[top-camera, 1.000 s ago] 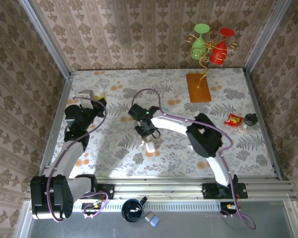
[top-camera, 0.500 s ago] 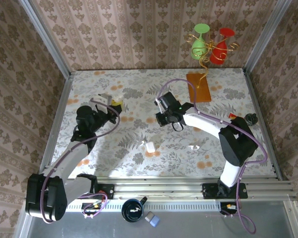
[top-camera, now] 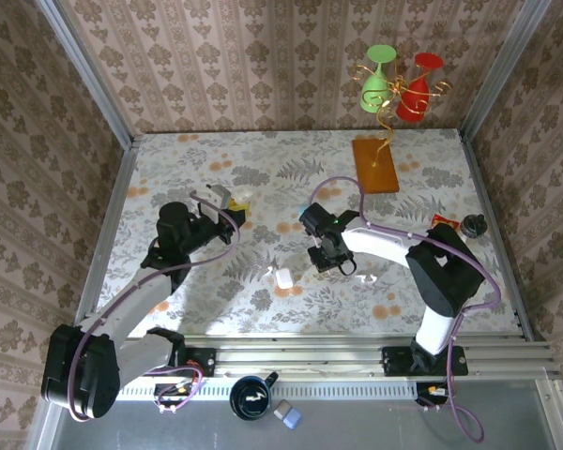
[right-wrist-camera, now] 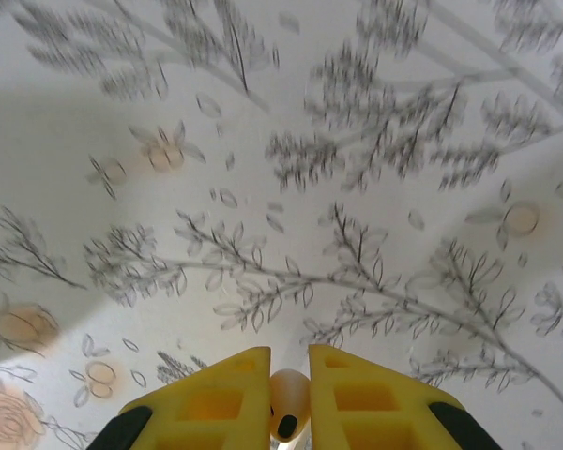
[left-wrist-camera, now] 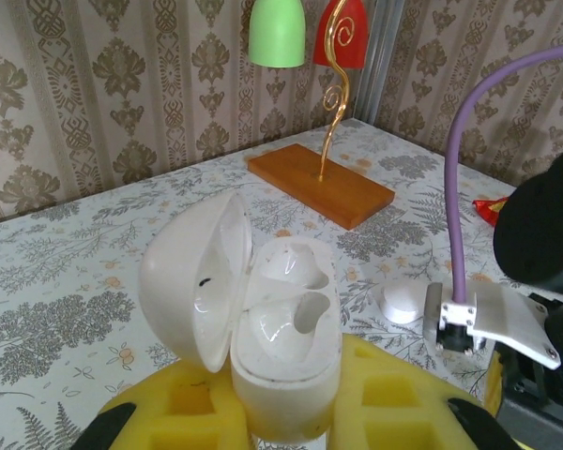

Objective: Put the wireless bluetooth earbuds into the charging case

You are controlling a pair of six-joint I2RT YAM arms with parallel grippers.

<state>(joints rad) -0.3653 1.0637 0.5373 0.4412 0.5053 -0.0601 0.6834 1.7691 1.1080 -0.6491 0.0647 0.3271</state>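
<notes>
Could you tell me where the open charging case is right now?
Left wrist view: the charging case sits lid-open, clamped in the left gripper over the table's left half, the wooden base beyond it.

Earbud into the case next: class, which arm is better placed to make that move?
Right. The right tool already pinches an earbud, while the left tool is shut on the case, which stands open. The left arm looks busy holding it.
</notes>
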